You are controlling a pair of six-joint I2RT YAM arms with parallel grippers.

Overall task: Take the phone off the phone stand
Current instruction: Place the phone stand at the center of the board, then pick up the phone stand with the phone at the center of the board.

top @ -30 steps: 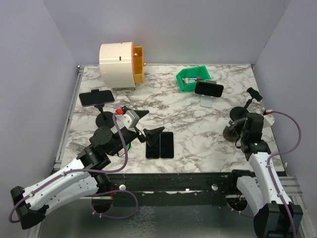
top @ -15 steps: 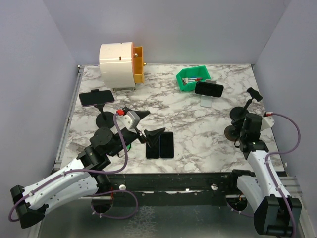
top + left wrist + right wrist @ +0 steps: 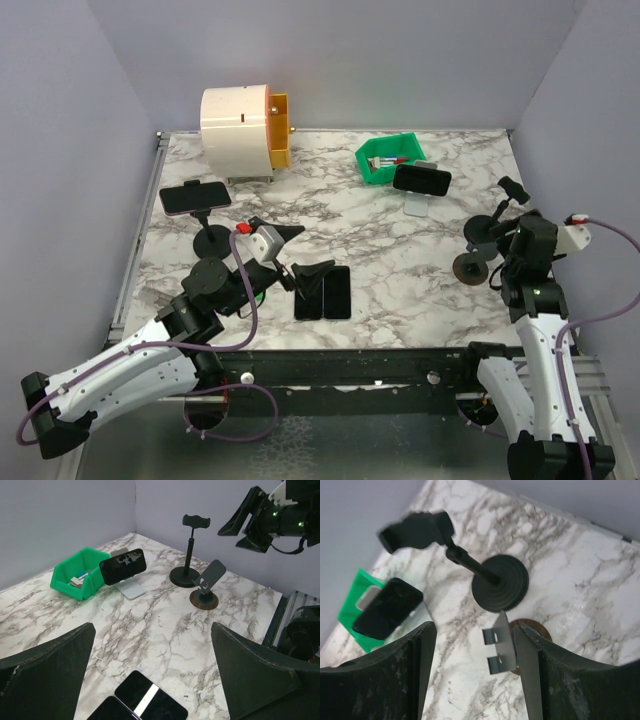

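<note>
Top view: we logged two flat phones (image 3: 323, 292) near centre and two bare stands at right, pole stand (image 3: 490, 226) and disc stand (image 3: 468, 268). A mounted phone (image 3: 195, 197) sat far left, so we judged work left.

Left wrist: left gripper (image 3: 152, 630) gaped empty above the flat phones. A far phone (image 3: 123, 566) sat on white stand (image 3: 131, 590) beside green bin (image 3: 67, 577).

Right wrist: right gripper (image 3: 472, 627) was spread, holding nothing, over the disc stand. We noted no obstruction.

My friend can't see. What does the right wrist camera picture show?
Two dark open fingers hang over a marble table, holding nothing. Between them stands a small empty grey stand, with an empty black clamp stand behind it. Far left, a phone sits by a green bin.
</note>
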